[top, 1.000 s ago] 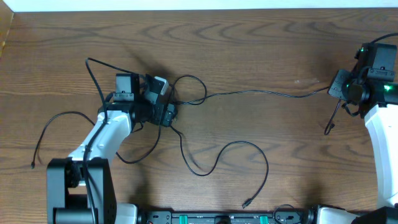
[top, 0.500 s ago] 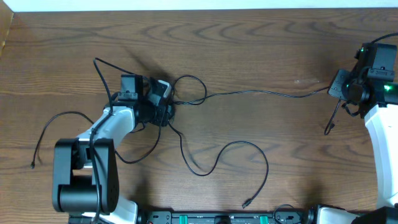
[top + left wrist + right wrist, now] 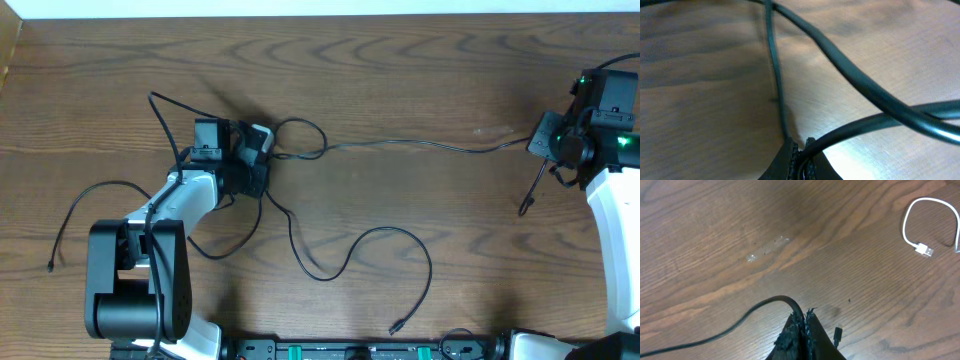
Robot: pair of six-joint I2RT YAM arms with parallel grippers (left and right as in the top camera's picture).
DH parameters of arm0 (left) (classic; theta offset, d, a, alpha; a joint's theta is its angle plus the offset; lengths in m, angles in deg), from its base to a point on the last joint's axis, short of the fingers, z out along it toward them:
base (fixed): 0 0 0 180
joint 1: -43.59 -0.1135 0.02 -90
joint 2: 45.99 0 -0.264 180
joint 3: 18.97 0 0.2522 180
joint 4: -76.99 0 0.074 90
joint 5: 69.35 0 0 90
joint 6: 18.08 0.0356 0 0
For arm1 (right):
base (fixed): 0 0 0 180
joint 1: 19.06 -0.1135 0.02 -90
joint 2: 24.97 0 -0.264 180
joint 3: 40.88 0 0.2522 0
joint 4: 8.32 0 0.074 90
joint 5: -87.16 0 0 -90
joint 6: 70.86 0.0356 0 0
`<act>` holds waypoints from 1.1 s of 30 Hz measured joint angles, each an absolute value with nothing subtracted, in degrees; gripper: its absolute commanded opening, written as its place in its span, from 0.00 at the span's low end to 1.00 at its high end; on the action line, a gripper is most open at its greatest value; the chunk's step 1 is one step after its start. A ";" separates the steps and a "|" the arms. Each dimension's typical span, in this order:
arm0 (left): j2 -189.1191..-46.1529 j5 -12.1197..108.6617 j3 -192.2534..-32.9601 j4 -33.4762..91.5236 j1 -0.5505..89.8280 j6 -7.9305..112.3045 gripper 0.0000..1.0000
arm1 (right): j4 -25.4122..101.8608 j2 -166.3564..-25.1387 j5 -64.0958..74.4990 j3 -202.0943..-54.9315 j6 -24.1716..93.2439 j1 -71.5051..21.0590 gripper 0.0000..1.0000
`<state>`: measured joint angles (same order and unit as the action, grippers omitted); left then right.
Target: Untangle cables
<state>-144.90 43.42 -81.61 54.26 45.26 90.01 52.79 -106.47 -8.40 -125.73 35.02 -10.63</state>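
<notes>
My left hand (image 3: 258,160) is clamped on the black cable (image 3: 420,144) at its loop toward the worktop's left rear, my right hand (image 3: 545,140) clamped on its end by the right edge, so I'd pull apart slowly, without cinching the loop.

A black cable (image 3: 420,145) stretches across the worktop (image 3: 480,240) from the left claw (image 3: 258,158) to the right claw (image 3: 548,138), barring any low pass between the near and far edges. Open wood lies along the far edge and toward the near right corner. A second cable (image 3: 325,280) loops toward the middle of the near edge. A third cable (image 3: 110,182) curls by the left edge.
</notes>
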 measured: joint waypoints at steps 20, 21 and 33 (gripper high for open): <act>-144.90 -9.98 -81.59 50.30 43.01 53.79 0.07 | 55.94 -106.47 -13.13 -125.73 35.24 -10.74 0.01; -144.90 -10.28 -81.59 50.19 42.27 53.25 0.07 | 56.09 -106.47 -14.33 -125.73 35.45 -10.70 0.01; -144.90 -6.57 -81.59 49.97 39.34 51.08 0.07 | 56.51 -106.47 -17.74 -125.73 39.17 -8.67 0.66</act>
<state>-144.90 -6.57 -81.59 49.97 39.34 51.08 56.51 -106.47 -17.74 -125.73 39.17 -8.67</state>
